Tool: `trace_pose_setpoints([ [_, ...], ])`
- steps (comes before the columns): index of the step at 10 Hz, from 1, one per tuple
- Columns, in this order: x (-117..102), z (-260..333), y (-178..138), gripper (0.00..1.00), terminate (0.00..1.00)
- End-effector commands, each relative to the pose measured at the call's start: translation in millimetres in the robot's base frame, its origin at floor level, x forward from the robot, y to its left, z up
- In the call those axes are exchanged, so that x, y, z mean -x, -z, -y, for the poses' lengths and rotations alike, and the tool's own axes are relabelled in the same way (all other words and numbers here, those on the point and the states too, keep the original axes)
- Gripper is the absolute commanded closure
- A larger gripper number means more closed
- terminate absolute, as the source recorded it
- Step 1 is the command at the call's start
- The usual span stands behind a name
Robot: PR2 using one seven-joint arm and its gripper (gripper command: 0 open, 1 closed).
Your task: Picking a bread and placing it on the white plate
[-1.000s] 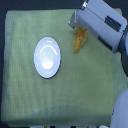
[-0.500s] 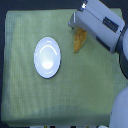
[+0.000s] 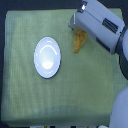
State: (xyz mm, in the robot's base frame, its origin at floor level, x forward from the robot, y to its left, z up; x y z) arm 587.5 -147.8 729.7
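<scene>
One oval, glossy white plate point(image 3: 47, 57) with a shallow rim lies flat on a green woven cloth point(image 3: 30, 107) that covers the work surface, and serves as the landmark for all else. Toward the exterior view's right of the plate, and somewhat higher in the picture, lies the elongated golden-brown bread point(image 3: 79, 42) with its rough crust, its long axis running nearly up and down the picture; it is near the plate but clearly apart from it, with bare cloth between the two. The upper end of the bread is hidden beneath the grey and white robot arm point(image 3: 102, 25), which enters from the upper corner on the exterior view's right, farther from the plate than the bread. The gripper point(image 3: 76, 27) sits at the arm's lower tip, right over that covered end of the bread. Whether its fingers are spread or closed, and whether they touch the bread, cannot be made out at this resolution. The plate itself carries nothing.
</scene>
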Motion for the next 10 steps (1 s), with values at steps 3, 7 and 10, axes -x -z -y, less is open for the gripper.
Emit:
trace_pose_setpoints([
  [3, -3, 13, 8, 0.00, 0.00],
  [7, 5, 41, 6, 0.00, 0.00],
  [10, 15, 50, 6, 0.00, 0.00],
])
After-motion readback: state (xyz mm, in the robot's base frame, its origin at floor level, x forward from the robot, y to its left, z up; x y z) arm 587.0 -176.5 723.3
